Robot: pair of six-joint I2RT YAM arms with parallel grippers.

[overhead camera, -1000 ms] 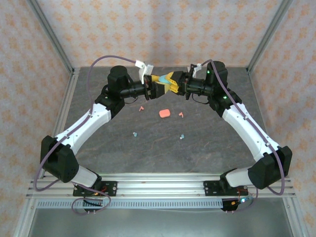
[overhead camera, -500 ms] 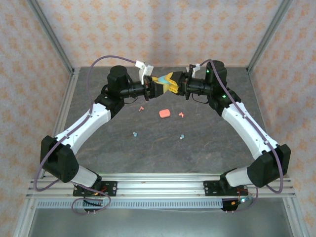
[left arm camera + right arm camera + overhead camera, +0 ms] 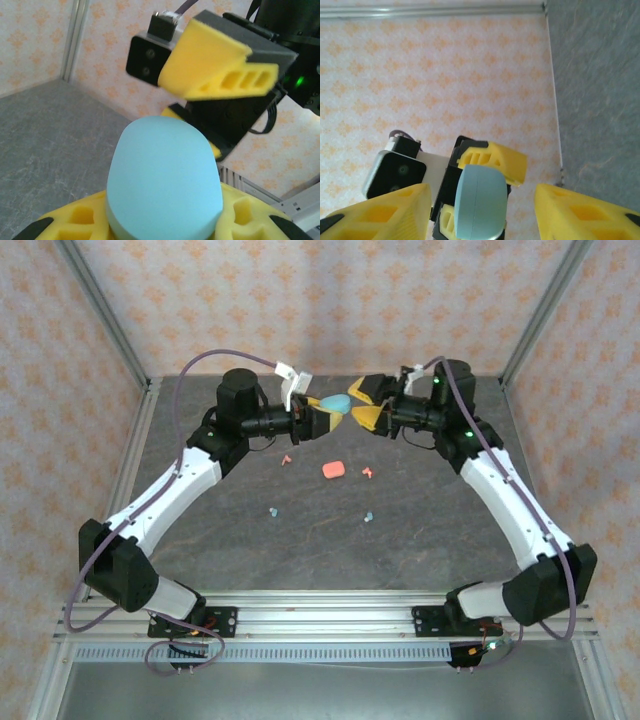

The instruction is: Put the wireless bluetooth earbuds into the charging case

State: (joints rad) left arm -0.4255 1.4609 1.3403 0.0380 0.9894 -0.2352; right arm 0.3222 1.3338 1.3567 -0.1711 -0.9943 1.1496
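- Left gripper (image 3: 328, 412) is clamped on the shut light-blue case (image 3: 334, 402), held aloft beyond the salmon case (image 3: 334, 469); contents hidden.
- Right gripper (image 3: 363, 404): jaws wide, empty.
- Pink earbuds (image 3: 286, 459) flank the shut salmon case; teal earbuds (image 3: 368, 516) lie nearer the bases.

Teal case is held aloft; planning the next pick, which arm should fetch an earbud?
Right, probably: the right gripper stands open and empty, while the left gripper is shut on the teal case. One teal earbud lies nearer the right arm.
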